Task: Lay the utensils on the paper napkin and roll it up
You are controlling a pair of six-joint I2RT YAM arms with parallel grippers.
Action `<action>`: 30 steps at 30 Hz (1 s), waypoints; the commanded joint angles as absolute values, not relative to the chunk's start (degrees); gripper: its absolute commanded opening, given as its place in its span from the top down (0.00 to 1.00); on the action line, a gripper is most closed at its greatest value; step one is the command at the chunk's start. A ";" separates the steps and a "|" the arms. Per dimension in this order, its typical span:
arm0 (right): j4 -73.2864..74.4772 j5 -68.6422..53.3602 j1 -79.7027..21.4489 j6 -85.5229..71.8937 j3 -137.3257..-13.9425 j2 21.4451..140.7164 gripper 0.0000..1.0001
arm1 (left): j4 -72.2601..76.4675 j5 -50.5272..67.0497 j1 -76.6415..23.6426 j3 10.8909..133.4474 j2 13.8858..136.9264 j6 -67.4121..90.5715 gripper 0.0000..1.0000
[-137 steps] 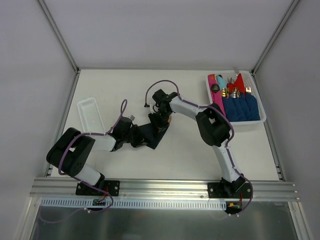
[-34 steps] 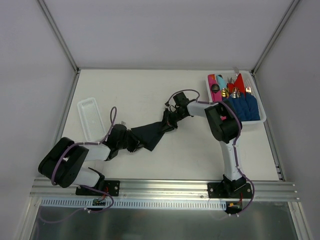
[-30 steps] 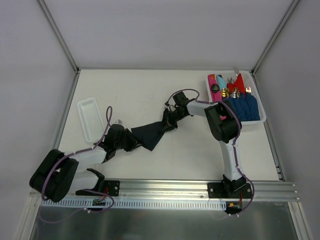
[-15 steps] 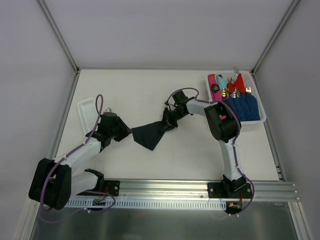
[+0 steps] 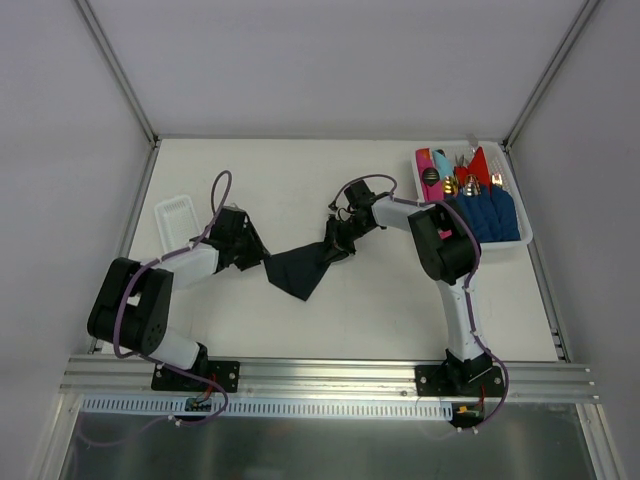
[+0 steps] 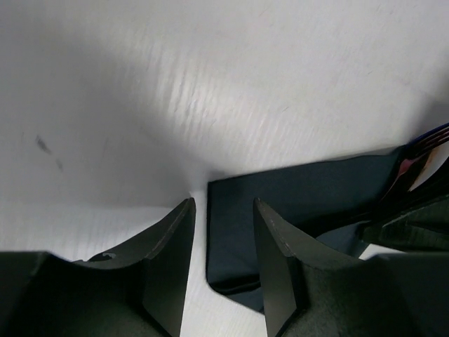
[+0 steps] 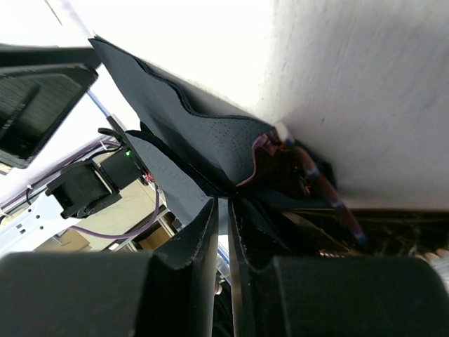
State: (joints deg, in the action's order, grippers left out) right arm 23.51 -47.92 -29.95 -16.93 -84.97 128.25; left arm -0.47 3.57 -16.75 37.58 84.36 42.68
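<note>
Right hand [image 7: 223,210] tight on paper napkin [image 7: 200,137]

White arms [image 5: 455,305] with black joints [image 5: 440,245] and looping purple cables [image 5: 214,192]; left gripper [image 6: 223,203] and right gripper [image 7: 223,203] matte black

No legible text or labels

white table [image 5: 380,300] | dark paper napkin [image 5: 295,270] mid (folded over) | clear tray [image 5: 172,212] left | white bin [image 5: 500,246] right
</note>
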 commanded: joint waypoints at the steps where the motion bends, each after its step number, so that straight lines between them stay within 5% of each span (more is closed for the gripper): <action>1: 25.66 -41.84 -29.97 -14.50 -86.04 129.99 0.87 | 1.49 7.03 -16.35 39.73 88.23 40.34 0.60; 10: 27.07 -41.57 -30.06 -14.06 -86.75 130.43 0.87 | 7.02 13.88 -16.35 38.14 93.25 42.54 0.66; 21: 27.69 -41.05 -30.06 -13.80 -87.10 130.43 0.87 | 22.93 23.99 -16.43 31.20 95.79 48.78 0.59; 30: 28.04 -40.87 -30.06 -13.54 -87.28 130.43 0.87 | 19.08 20.31 -13.54 28.04 91.86 47.64 0.55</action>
